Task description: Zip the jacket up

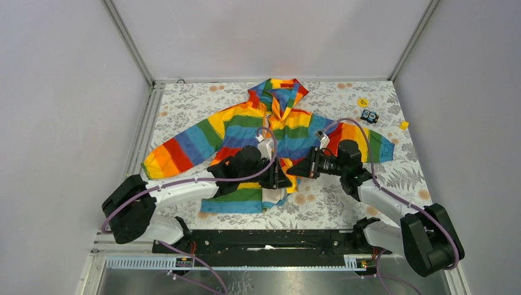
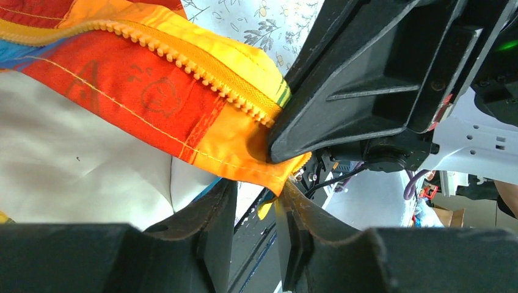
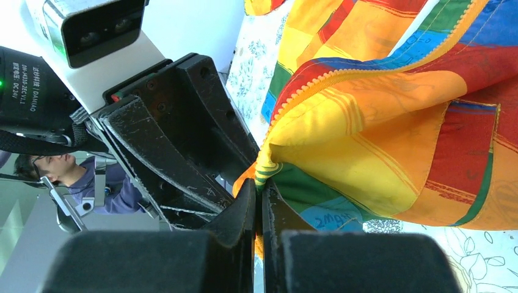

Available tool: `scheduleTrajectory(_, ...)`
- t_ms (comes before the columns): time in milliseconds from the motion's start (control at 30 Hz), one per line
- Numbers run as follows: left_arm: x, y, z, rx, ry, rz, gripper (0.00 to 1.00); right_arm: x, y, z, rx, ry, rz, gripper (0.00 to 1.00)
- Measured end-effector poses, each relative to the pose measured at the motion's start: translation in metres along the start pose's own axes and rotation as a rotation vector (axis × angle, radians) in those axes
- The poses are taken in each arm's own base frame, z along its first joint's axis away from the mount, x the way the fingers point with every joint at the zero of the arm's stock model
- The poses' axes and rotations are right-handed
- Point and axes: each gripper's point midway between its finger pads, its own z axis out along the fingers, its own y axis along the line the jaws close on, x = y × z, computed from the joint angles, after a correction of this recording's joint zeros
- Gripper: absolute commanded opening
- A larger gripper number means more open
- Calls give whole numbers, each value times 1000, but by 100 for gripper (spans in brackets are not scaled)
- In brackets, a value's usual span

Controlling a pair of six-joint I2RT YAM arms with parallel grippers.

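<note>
The rainbow-striped jacket lies front-up on the table, hood at the far side, with its lower front lifted and the white lining showing. My right gripper is shut on the bottom hem corner of one front edge, beside the orange zipper teeth. In the top view it meets my left gripper at the jacket's lower middle. My left gripper is open, with the orange corner of the jacket just above the gap and touching its right fingertip. The zipper teeth run to the right gripper's fingers.
The table has a floral cloth. A yellow disc, a small black and blue object and a yellow cube lie at the far right. Grey walls and a metal rail bound the table.
</note>
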Motion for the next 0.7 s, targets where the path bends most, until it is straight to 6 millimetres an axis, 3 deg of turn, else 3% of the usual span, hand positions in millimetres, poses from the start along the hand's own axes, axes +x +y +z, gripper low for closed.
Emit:
scheduleTrajectory(67,0,1,0,-2,0,2,42,0,1,0,0,0,5,0)
scheduleTrajectory(200,1,8,0,-34,-2,13,70,0,-3,-1,18,-4,19,0)
scheduleTrajectory(267,1,14,-2,-65,-5,21,76,-1,-7,-1,47,-14,22,0)
scheduleTrajectory(433,-6,20,-17,-114,-34,30,73,-9,-26,-7,167,-68,8,0)
scheduleTrajectory(700,-11,22,-27,-123,-44,30,66,-11,-39,-11,237,-92,0,0)
